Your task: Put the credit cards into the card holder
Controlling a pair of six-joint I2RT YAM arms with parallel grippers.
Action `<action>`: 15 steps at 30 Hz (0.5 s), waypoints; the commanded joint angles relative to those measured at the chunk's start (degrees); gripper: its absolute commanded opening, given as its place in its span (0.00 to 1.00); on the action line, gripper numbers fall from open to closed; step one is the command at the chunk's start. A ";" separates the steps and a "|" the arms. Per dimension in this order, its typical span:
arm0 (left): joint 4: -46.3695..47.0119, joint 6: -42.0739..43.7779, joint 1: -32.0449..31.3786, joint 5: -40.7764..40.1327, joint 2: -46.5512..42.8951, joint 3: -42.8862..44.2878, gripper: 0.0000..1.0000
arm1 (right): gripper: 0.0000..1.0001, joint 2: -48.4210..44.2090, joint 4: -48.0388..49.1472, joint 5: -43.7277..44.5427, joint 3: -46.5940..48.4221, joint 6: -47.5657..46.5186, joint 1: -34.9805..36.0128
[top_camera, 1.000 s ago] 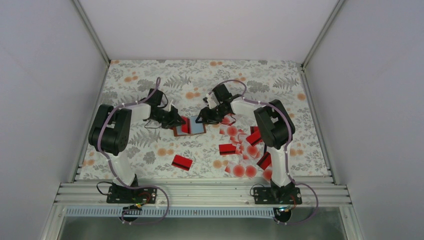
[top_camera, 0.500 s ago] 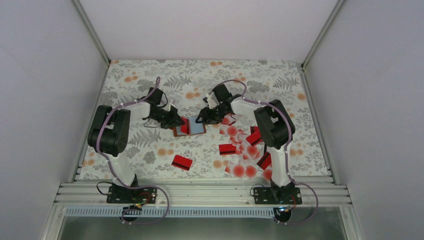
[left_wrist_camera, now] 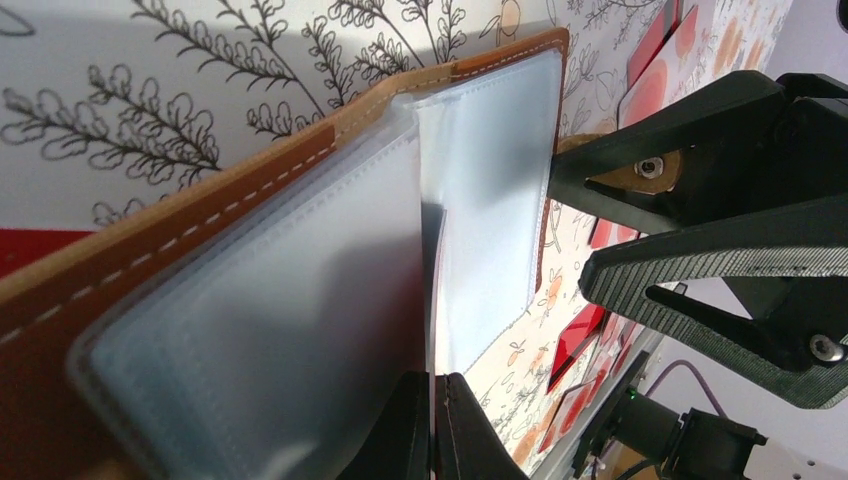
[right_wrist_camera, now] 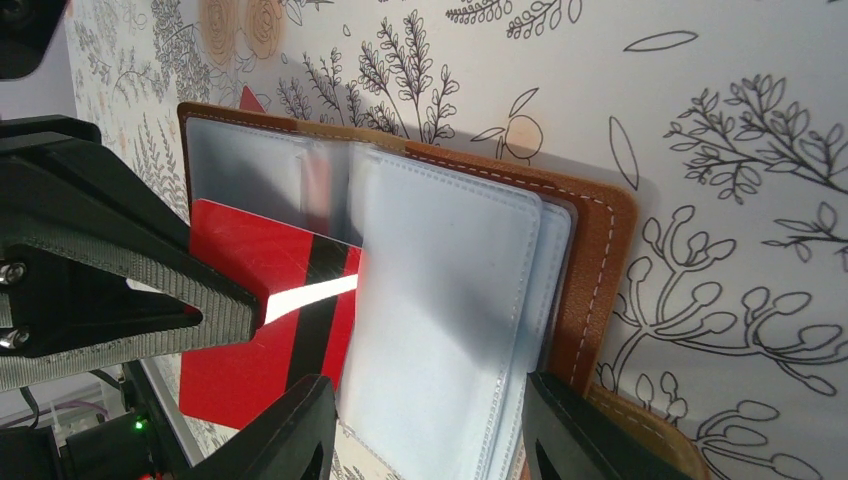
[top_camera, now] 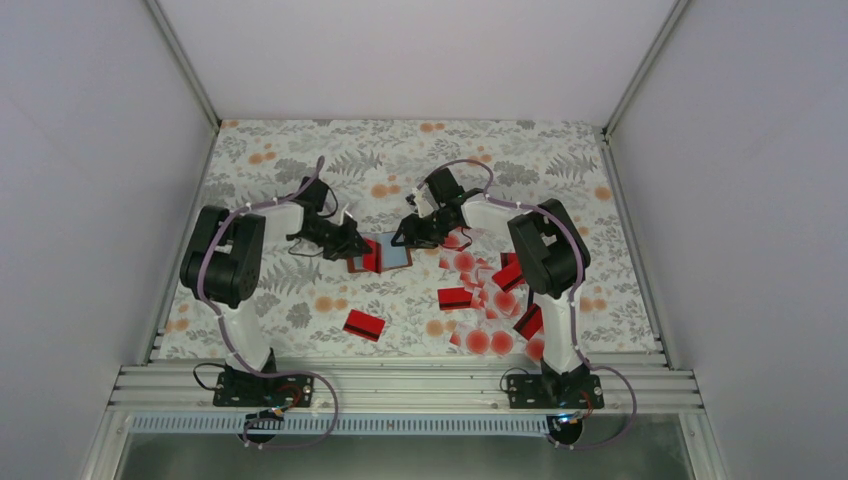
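Card holder (top_camera: 392, 252) lies open at table (top_camera: 300, 170) centre, inside facing up. My left pincer (left_wrist_camera: 432, 400) pressed together, seems to pinch credit card (right_wrist_camera: 250, 370) by outer edge; card front tucked under clear sleeve (right_wrist_camera: 450, 300). My right pincer (right_wrist_camera: 425, 400) partly apart, tips astride sleeve stack at holder right side. I judge: push card flat and slow; right side must stop holder sliding. Risk: card enters wrong sleeve.
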 commanded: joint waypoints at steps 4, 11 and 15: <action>-0.40 1.45 -0.34 0.95 2.56 2.11 0.02 | 0.48 2.99 -1.30 2.40 -0.75 -0.24 -0.34; -0.12 2.78 -0.28 -0.11 3.08 3.10 0.03 | 0.48 3.16 -1.30 2.28 -0.55 -0.02 -0.41; 0.95 4.19 -0.28 -0.02 3.24 3.22 0.02 | 0.48 3.30 -1.42 2.30 -0.53 -0.02 -0.33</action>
